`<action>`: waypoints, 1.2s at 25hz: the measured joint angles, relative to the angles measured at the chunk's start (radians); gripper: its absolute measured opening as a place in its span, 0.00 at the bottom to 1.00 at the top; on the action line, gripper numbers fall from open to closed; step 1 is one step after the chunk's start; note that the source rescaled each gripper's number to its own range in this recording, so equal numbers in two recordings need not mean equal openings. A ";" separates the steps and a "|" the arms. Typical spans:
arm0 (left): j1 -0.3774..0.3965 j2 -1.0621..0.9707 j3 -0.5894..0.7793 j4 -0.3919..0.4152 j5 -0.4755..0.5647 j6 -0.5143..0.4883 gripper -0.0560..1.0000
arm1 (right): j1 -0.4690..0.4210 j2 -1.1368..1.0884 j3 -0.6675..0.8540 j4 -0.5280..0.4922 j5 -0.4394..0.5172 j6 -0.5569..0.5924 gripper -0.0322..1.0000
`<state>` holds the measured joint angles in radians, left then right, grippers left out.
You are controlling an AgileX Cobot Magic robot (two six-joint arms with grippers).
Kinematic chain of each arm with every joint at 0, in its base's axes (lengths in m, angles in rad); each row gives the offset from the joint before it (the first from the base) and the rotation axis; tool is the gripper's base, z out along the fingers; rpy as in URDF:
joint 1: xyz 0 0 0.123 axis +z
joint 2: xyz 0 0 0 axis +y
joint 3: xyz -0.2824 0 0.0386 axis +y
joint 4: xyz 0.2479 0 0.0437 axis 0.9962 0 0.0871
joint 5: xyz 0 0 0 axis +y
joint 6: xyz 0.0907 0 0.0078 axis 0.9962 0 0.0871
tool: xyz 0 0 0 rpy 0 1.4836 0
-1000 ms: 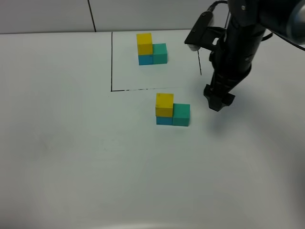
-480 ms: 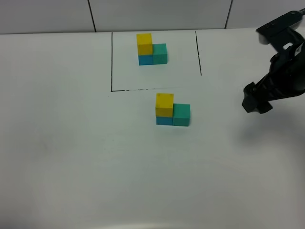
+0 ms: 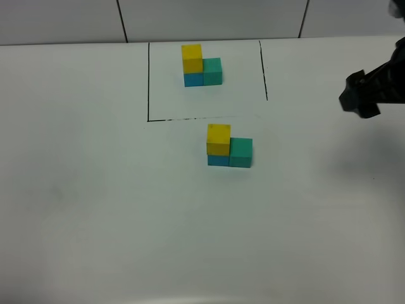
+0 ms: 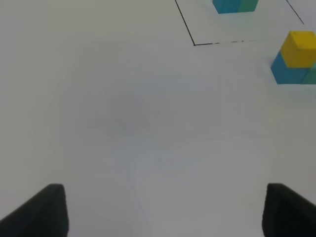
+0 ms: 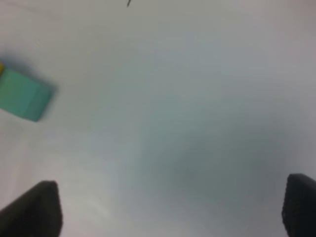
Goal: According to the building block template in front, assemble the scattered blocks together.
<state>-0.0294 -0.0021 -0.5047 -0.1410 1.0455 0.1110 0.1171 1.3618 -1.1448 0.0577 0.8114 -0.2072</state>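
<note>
The building block template is a yellow cube on a blue one with a teal-green cube beside them, inside a black-lined rectangle at the back. The scattered blocks stand joined in front of it: yellow cube on the blue cube, teal-green cube touching on the right. My right gripper hovers far right of them, open and empty; its wrist view shows the teal-green cube. My left gripper is open and empty; its view shows the yellow cube.
The white table carries only the black outline and the two cube clusters. A tiled wall runs along the back edge. The left arm is out of the exterior high view.
My right arm has pulled away from beside the joined cubes, moving right and back toward the frame's right edge. The cubes have not moved.
</note>
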 joint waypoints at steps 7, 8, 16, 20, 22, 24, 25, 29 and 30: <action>0.000 0.000 0.000 0.000 0.000 0.000 0.69 | -0.015 -0.207 0.001 -0.106 0.000 0.108 0.80; 0.000 0.000 0.000 0.000 0.000 0.000 0.69 | -0.022 -0.230 0.004 -0.112 0.002 0.115 0.80; 0.000 0.000 0.000 0.000 0.000 0.000 0.69 | -0.118 -0.495 0.202 -0.125 -0.050 0.141 0.80; 0.000 0.000 0.000 0.000 0.000 0.000 0.69 | -0.128 -0.641 0.269 -0.125 -0.049 0.150 0.80; 0.000 0.000 0.000 0.000 0.000 0.000 0.69 | -0.130 -0.725 0.292 -0.125 -0.048 0.159 0.80; 0.000 0.000 0.000 0.000 0.000 0.000 0.69 | -0.130 -0.815 0.317 -0.126 -0.046 0.162 0.80; 0.000 0.000 0.000 0.000 0.000 0.000 0.69 | -0.130 -0.867 0.336 -0.127 -0.044 0.165 0.80; 0.000 0.000 0.000 0.000 0.000 0.000 0.69 | -0.130 -1.049 0.407 -0.128 -0.006 0.178 0.80; 0.000 0.000 0.000 0.000 0.000 0.000 0.69 | -0.130 -1.097 0.423 -0.129 0.012 0.186 0.80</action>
<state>-0.0294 -0.0021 -0.5047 -0.1410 1.0455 0.1110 -0.0130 0.2652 -0.7221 -0.0710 0.8238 -0.0214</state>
